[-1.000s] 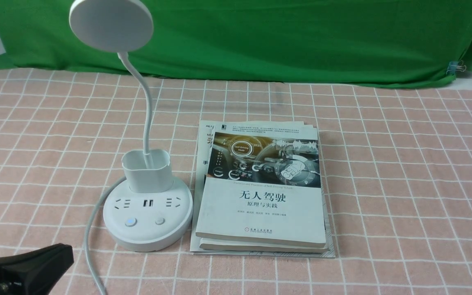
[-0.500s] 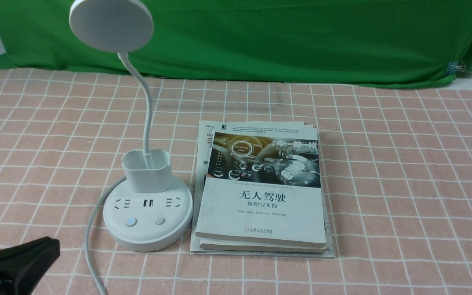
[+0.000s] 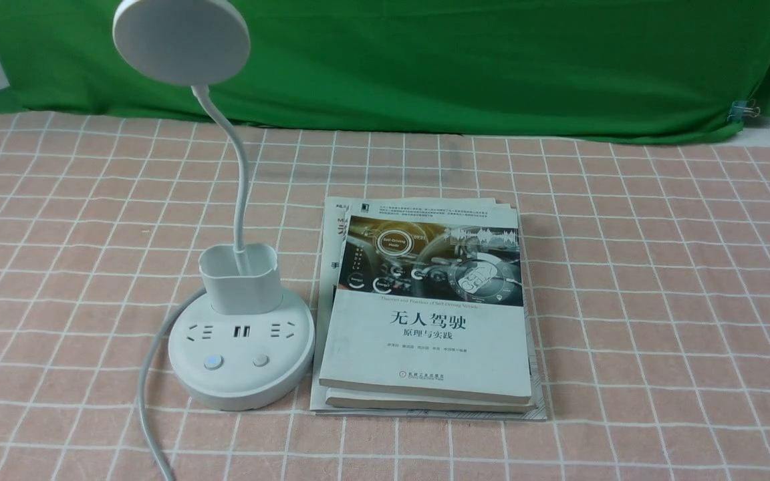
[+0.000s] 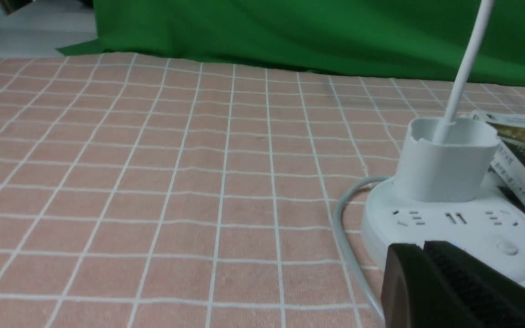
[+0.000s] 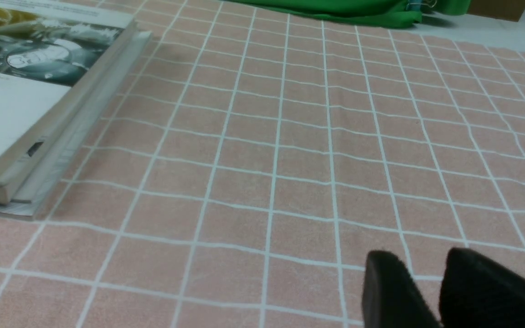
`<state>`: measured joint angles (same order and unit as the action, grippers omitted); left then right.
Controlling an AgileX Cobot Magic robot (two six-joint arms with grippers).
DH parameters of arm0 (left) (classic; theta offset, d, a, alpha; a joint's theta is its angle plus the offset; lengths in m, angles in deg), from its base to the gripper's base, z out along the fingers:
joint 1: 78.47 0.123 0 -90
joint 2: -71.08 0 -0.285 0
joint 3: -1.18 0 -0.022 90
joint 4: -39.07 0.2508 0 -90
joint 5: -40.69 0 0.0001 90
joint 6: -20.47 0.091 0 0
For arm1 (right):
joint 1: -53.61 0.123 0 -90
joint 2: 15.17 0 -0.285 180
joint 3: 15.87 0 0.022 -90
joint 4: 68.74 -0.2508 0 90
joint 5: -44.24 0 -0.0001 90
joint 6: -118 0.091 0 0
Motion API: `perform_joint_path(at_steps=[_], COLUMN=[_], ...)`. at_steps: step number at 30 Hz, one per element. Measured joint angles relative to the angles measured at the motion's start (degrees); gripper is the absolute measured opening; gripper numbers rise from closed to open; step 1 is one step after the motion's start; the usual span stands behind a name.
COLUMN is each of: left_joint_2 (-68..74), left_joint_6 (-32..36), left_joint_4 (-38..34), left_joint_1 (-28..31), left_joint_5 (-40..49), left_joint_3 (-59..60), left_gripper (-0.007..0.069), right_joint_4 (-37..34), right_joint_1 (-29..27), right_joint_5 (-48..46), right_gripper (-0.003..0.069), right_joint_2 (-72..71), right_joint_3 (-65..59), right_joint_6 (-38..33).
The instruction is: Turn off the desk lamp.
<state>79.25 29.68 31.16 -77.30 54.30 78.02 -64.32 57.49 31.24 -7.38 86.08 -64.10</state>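
Standing beside the books [image 3: 425, 314], desk lamp [image 3: 241, 354] sits just fwd-right of left gripper [image 4: 426, 255], fingers pressed together, empty; right gripper [image 5: 426, 273] slightly parted, well apart.

- Lamp [image 3: 238, 347]: white plastic throughout, smooth with a soft satin sheen on base, cup and disc head; its neck looks smooth and rubbery.
- Cord [image 3: 146, 394]: pale grey, smooth plastic sheathing.
- Tablecloth [image 3: 659, 280]: pink woven cloth with white grid lines, matt, faintly napped and slightly rippled.
- Backdrop [image 3: 492, 67]: green cloth, matt, creased in soft folds.
- Books [image 3: 425, 314]: paper; the top cover is lightly glossy card, the page edges matt and off-white.
- Left gripper [image 4: 454, 282]: black, with a finely ribbed, matt pad on one finger.
- Right gripper [image 5: 426, 291]: black pads, matt and fuzzy at the edges.
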Motion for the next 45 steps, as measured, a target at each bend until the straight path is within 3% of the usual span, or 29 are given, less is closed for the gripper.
perform_joint_path(at_steps=[45], left_joint_2=[-0.41], left_joint_6=[-1.16], left_joint_4=[-0.81], left_joint_1=[0.34], left_joint_5=[3.23], left_joint_3=[0.75], left_gripper=[0.0003], right_joint_4=[0.00], right_joint_1=[0.00], right_joint_5=[0.00], right_gripper=[0.0240], right_joint_2=[0.00], right_joint_3=[0.00], right_joint_6=[0.00])
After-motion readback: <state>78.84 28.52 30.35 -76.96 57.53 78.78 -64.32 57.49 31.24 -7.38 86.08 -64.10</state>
